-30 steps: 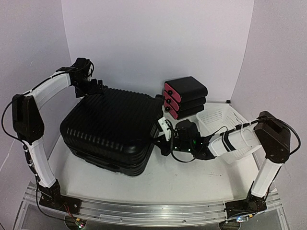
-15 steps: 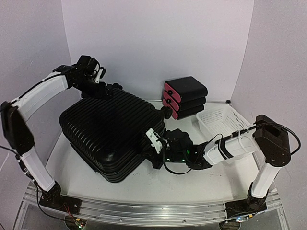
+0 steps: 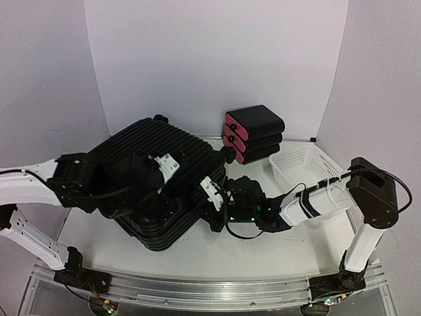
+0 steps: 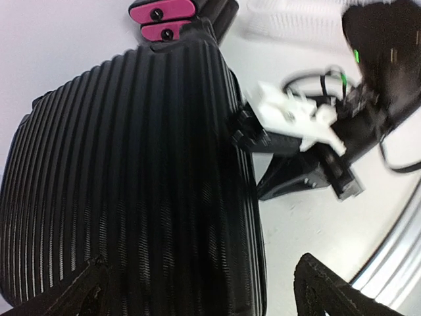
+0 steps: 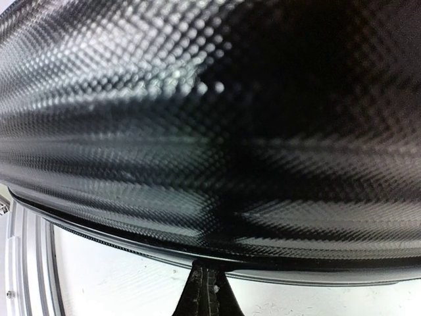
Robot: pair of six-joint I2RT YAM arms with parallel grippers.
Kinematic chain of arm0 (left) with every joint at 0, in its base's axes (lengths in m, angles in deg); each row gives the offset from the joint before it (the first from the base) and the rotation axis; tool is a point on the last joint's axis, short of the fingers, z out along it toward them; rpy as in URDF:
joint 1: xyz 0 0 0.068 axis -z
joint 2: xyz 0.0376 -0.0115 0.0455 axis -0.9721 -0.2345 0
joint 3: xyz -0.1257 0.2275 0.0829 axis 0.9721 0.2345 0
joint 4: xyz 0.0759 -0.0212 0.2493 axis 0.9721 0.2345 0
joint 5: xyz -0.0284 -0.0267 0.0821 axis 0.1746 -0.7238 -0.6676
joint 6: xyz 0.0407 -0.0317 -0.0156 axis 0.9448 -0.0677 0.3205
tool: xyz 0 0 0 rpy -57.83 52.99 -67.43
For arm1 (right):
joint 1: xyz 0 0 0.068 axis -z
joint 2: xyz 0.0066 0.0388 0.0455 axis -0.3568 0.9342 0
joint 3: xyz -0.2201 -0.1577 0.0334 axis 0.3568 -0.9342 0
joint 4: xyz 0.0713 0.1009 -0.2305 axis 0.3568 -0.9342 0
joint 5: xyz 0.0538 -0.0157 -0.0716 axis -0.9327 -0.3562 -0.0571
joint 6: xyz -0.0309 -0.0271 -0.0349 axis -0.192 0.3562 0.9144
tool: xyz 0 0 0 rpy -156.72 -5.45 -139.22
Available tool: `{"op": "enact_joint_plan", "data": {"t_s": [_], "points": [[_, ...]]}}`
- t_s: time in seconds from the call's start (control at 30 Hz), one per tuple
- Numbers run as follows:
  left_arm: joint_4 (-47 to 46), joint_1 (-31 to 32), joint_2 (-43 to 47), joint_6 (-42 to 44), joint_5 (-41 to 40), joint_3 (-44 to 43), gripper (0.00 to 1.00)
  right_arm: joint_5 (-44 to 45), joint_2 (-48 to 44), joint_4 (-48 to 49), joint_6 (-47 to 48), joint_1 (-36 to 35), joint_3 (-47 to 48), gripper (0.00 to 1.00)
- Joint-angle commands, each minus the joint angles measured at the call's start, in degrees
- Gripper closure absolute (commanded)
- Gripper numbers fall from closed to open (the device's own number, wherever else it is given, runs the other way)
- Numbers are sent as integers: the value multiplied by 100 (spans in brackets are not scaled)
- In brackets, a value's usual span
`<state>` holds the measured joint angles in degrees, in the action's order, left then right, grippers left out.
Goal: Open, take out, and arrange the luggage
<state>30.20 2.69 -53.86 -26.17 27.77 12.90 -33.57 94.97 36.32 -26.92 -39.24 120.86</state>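
Note:
The luggage [image 3: 151, 138] is a big black ribbed suitcase, lying flat on the table. My left gripper [image 3: 158, 191] hovers over its near top, open wide and empty. In the left wrist view [image 4: 200, 270] the ribbed shell [image 4: 131, 164] fills the space between the two fingertips. My right gripper [image 3: 214, 220] is shut, its tip pressed against the suitcase's right side at the seam. In the right wrist view the shut fingers [image 5: 204, 293] touch the rim under the shell [image 5: 210, 99]. Whether they pinch a zipper pull is hidden.
Three black boxes with pink fronts [image 3: 253, 131] are stacked behind the suitcase, also in the left wrist view [image 4: 161, 13]. A white mesh basket [image 3: 302, 168] stands at the right, above my right forearm. The metal rail [image 3: 197, 289] runs along the near edge.
My left arm swung from the suitcase's far left corner to the front, over its top. The suitcase turned. My right gripper slid left along the edge, then held still.

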Motion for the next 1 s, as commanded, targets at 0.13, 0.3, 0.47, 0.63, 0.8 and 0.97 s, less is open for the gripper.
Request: {"op": "enact_joint_plan", "data": {"t_s": [0.13, 0.3, 0.47, 0.63, 0.8, 0.97], "points": [[370, 305, -771, -519, -1689, 147, 0, -92, 82, 448, -108, 27, 264, 100], [1676, 276, -1092, -1861, -2217, -35, 1, 87, -107, 417, 272, 35, -35, 100], [2830, 126, -1317, -2871, -2194, -44, 1, -342, -409, 283, 765, 351, -361, 100], [3068, 114, -1169, -3275, -2065, 74, 4, -1958, -489, 277, 759, 1414, -455, 100], [3102, 85, -1096, -3334, -2006, 141, 5, -3598, 41, 305, 696, 2274, 48, 100], [3170, 31, -966, -3466, -1908, 249, 6, -4828, 603, 399, 254, 2816, 799, 100]]}}
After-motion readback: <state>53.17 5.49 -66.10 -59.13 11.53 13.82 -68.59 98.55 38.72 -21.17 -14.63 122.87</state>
